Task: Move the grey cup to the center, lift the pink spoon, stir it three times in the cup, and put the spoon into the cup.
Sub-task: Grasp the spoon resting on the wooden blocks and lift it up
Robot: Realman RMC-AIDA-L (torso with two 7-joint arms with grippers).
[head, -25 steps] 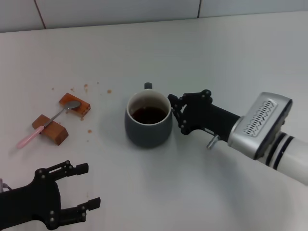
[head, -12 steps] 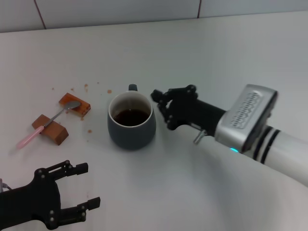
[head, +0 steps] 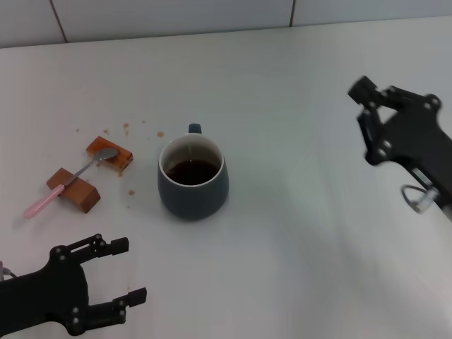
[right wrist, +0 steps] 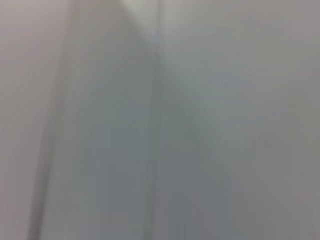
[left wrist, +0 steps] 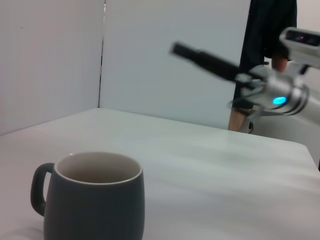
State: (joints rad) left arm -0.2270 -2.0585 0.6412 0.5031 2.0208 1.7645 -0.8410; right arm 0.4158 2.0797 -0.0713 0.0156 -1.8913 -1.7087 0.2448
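Since the cup (head: 193, 178) sits centred, right gripper (head: 369, 121) hangs far right, fingers nearly shut; left gripper (head: 121, 279) spread near left, by spoon (head: 63, 185).

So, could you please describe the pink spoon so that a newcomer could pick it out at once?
Start from the grey cup in the middle of the white table and look toward the robot's left. There the pink spoon lies across two brown blocks, the only slim thing, with a pale pink handle and silver bowl.
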